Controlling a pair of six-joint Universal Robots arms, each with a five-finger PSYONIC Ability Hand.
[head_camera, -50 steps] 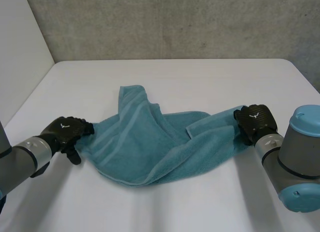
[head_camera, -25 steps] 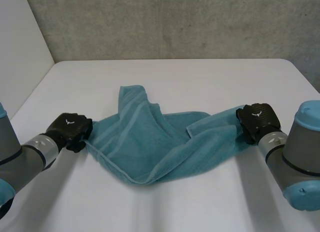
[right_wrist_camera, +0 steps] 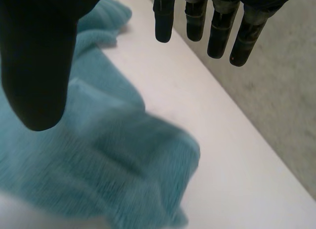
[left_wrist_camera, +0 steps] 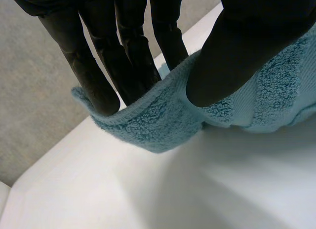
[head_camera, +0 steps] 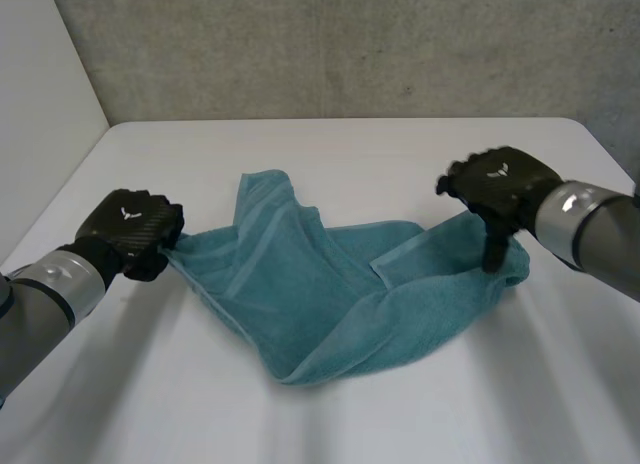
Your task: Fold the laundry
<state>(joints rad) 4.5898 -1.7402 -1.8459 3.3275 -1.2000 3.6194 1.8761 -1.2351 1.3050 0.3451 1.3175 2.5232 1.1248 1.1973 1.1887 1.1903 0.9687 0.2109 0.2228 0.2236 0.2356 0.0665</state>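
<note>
Teal towel (head_camera: 330, 294) lies mid-frame in the head view, long axis left to right between left hand (head_camera: 130, 229) and right hand (head_camera: 495, 184); in the left wrist view, fingers (left_wrist_camera: 84, 66) and thumb (left_wrist_camera: 232, 56) pinch its corner; in the right wrist view, fingers (right_wrist_camera: 217, 31) hang straight and empty, the towel's end just beneath.

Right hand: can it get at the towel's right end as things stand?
Probably yes. The right hand is open directly over that end of the towel, with nothing between them. The left hand pinches the opposite corner, which should steady it.
</note>
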